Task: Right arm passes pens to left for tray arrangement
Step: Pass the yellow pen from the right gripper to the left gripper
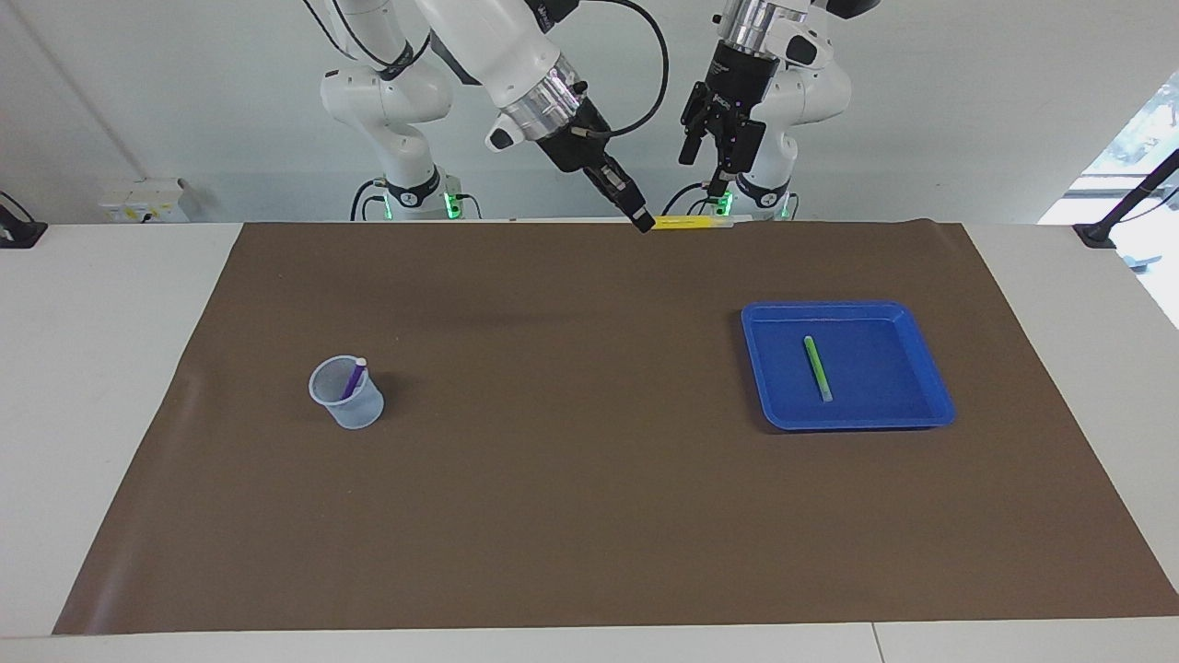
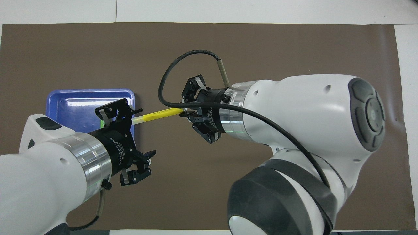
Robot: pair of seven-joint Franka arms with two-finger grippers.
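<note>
Mid-air handover in progress, high above the brown matte mat [image 1: 589, 516] on the tabletop. Right arm's black two-finger gripper [image 1: 645, 221] clamped shut on one end of the slim yellow plastic marker pen [image 1: 693, 223], held roughly level with its pale cap pointing toward the left arm's black two-finger gripper [image 1: 717, 189]. Left jaws spread wide, cap end reaching in between them, not yet pinched.

Risks, as judgement: smooth round barrel, thin and slippery, so likely to roll or tilt if pinched off-centre or only on the cap; a drop onto the mat if the right jaws release before the left ones close; a skewed grip making the later laying-down untidy.

Well below the left jaws, shallow square bright-blue plastic tray [image 1: 930, 368], glossy, rounded corners, with the slim green marker pen [image 1: 816, 367] lying flat inside. Far below the right jaws, small clear plastic cup [image 1: 348, 394] with the purple marker pen [image 1: 353, 378] leaning in it.
</note>
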